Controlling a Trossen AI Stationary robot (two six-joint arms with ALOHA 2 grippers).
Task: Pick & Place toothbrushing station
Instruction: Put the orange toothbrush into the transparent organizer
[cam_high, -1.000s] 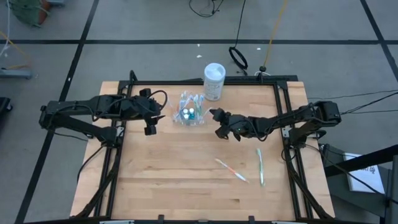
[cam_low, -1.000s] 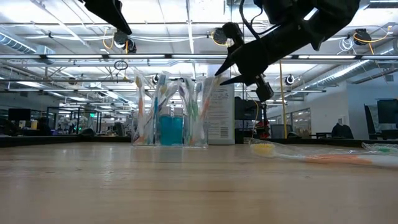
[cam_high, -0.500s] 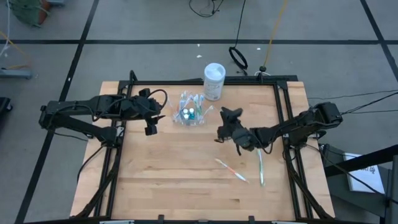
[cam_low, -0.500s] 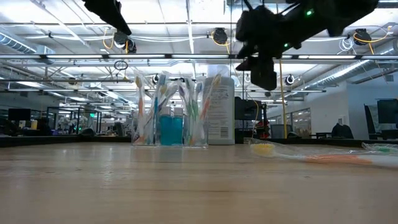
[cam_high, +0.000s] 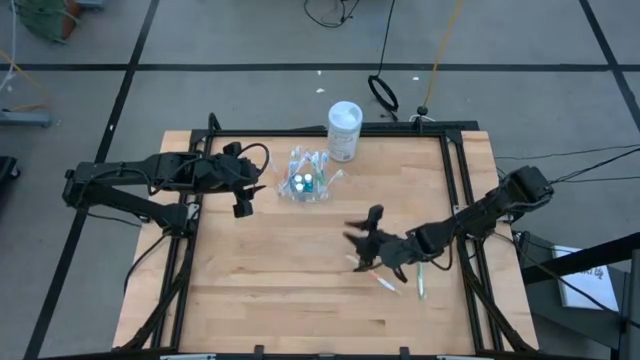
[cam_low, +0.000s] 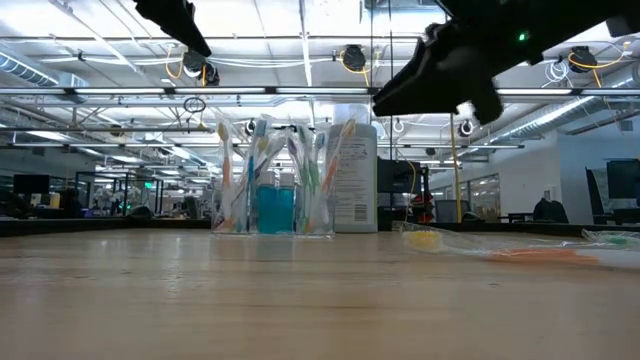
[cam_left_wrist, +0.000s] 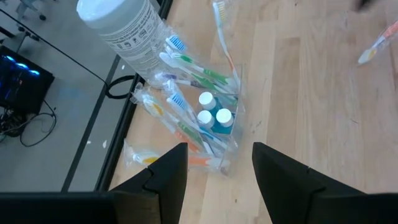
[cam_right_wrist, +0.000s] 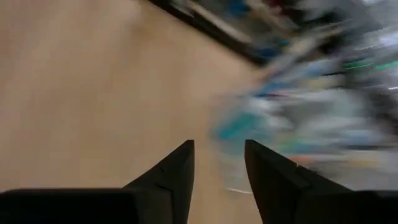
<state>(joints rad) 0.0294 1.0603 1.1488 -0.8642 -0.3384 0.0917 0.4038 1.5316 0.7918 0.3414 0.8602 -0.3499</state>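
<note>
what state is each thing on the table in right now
cup: upright, full of brushes and bottles
container: upright, lidded, behind the cup
orange brush: lying loose
green brush: lying loose
left tool: open, empty, beside the cup
right tool: open, empty, over the orange brush

You get no readable text anywhere in these views. The only printing you can see on the table is on the white cylindrical container (cam_left_wrist: 127, 34): in the left wrist view, well ahead of the open jaws, its label carries several lines of small dark print, too fine to make out a word or number. From the low view the same label (cam_low: 352, 185) shows as grey lines of print, equally illegible. The blue bottles, just ahead of those jaws, show you only their white caps and blue bodies, with no lettering visible. The right wrist view is smeared and gives you nothing to read.
</note>
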